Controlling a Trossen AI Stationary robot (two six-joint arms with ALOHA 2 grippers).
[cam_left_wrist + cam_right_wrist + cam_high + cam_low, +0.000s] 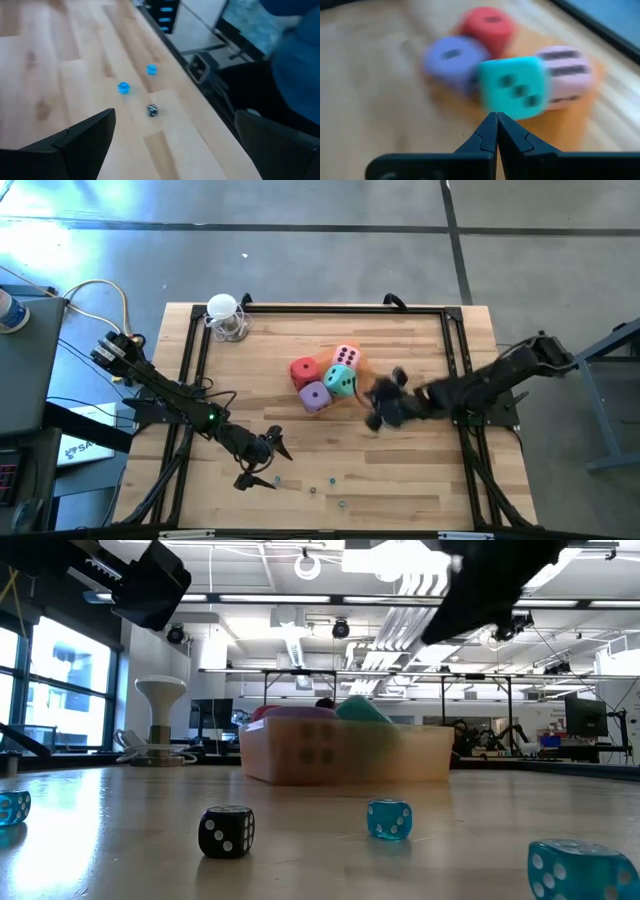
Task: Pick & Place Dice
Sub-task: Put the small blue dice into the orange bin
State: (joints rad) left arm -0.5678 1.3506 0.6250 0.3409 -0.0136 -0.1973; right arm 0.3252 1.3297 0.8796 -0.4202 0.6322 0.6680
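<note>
Four soft dice sit bunched together mid-table in a translucent orange bin (362, 366): red (305, 372), pink (346, 357), purple (315, 396) and teal (340, 380). In the right wrist view the teal die (515, 87) is nearest, with purple (451, 59), red (487, 26) and pink (567, 72) around it. My right gripper (378, 402) (496, 116) is shut, its tips just right of the teal die, with a gap showing from above. My left gripper (265, 460) (170, 150) is open, well above the table's near left part.
Tiny blue and black dice-like beads (333, 477) (123, 88) (226, 831) lie scattered near the table's near edge, in front of my left gripper. A white stand (226, 315) sits at the far left corner. Black rails (455, 350) border the table.
</note>
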